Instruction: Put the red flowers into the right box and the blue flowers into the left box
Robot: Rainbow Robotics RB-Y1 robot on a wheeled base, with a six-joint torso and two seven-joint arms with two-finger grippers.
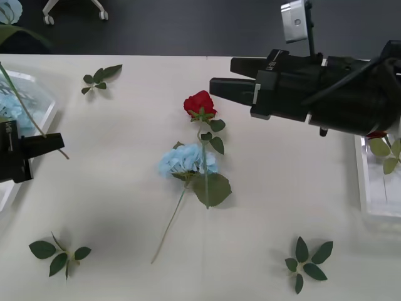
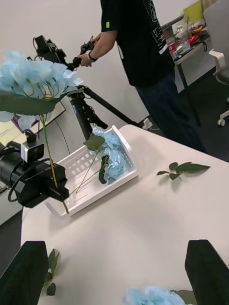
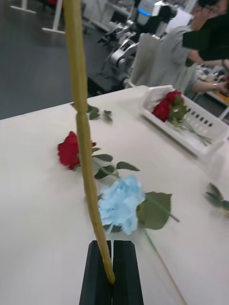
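Left hand (image 1: 59, 143) clenched on a blue flower's stem (image 3: 86, 157) just beside the left box (image 2: 90, 174). Right hand (image 1: 216, 76) spread, empty, above the red rose (image 1: 199, 104) on the counter (image 1: 282, 194). Risk: thin stem slipping or pivoting, head missing the box.

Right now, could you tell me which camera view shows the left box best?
The right wrist view: the left box shows whole, blue flowers inside. The front view catches just its corner at the table's edge.
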